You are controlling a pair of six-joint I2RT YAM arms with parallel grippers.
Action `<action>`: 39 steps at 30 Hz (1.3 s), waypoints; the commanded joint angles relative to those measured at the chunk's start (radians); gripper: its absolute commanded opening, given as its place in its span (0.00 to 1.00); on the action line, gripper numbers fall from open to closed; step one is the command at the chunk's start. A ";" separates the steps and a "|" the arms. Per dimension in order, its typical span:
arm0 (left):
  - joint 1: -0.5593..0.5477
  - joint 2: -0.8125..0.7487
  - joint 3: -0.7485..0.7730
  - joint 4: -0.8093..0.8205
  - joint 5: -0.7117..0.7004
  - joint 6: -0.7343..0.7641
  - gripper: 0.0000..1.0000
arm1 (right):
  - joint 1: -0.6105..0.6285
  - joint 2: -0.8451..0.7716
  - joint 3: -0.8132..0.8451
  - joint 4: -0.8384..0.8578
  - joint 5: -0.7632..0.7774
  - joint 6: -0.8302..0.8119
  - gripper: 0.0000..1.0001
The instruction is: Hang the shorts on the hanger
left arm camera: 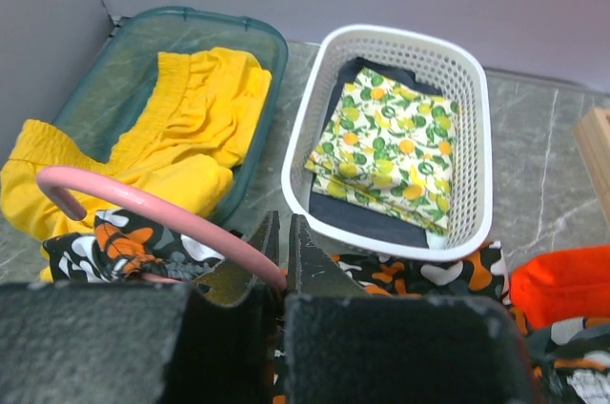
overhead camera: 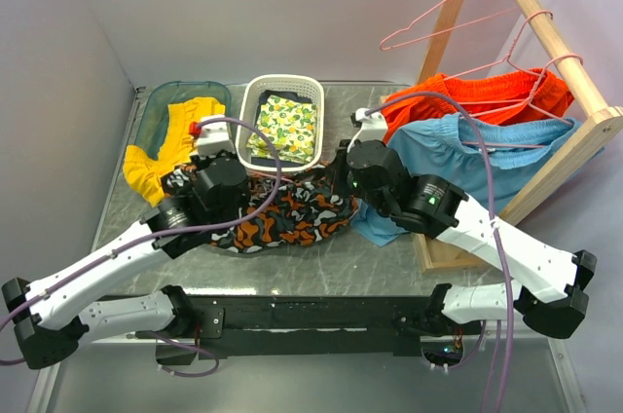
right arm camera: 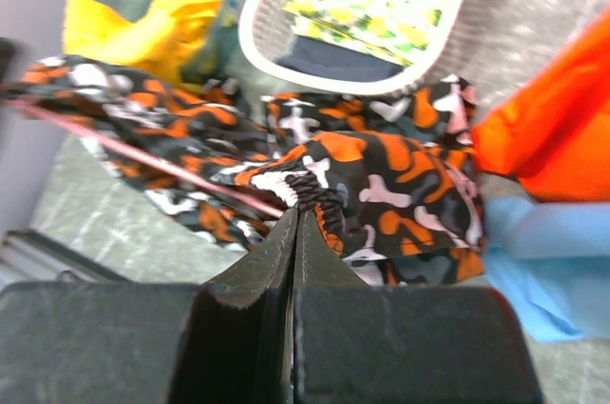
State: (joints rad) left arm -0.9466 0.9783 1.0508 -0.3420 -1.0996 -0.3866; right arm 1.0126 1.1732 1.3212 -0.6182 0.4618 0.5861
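The grey table carries almost everything. At its right side stands a wooden rack. Plain orange shorts and light-blue shorts hang on this rack, and another pink hanger hangs higher on it.

The camouflage shorts are held up over the table between the two arms, just in front of the white basket. To the left of the basket is a teal bin, and a yellow garment spills over its near edge. Inside the basket lies a folded cloth with a lemon print.

The right claw is closed tight on the gathered waistband of the shorts, and the fabric bunches at its tips. The left claw is almost closed, with only a thin gap, and it pinches the wire of the pink hanger. The wire curves away to the left above the shorts. In the right wrist view a thin pink wire runs across the left part of the shorts.
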 commanded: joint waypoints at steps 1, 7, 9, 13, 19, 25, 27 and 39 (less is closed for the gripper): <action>0.005 0.029 0.061 -0.003 0.053 -0.037 0.01 | 0.034 0.043 0.091 0.021 -0.024 -0.023 0.00; 0.003 0.034 0.167 -0.018 0.154 -0.028 0.01 | 0.037 0.060 0.116 0.035 -0.051 -0.035 0.00; 0.002 0.054 0.228 -0.038 0.182 -0.020 0.01 | 0.037 0.060 0.136 0.035 -0.070 -0.046 0.00; -0.006 0.080 0.308 -0.071 0.257 0.047 0.01 | 0.038 0.016 0.168 0.031 -0.130 -0.110 0.31; -0.008 0.071 0.443 -0.092 0.409 0.218 0.01 | 0.037 -0.102 0.200 0.029 -0.274 -0.245 0.62; -0.018 0.122 0.615 -0.175 0.625 0.333 0.01 | 0.037 -0.175 0.250 -0.029 -0.371 -0.311 0.66; -0.027 0.120 0.623 -0.172 0.731 0.374 0.01 | 0.037 -0.191 0.256 -0.043 -0.436 -0.330 0.66; -0.057 0.100 0.640 -0.127 0.866 0.496 0.01 | 0.035 -0.210 0.118 0.001 -0.788 -0.307 0.77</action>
State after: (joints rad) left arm -0.9985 1.0885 1.6451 -0.5236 -0.2871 0.0483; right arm 1.0447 0.9565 1.5024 -0.6640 -0.1665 0.2787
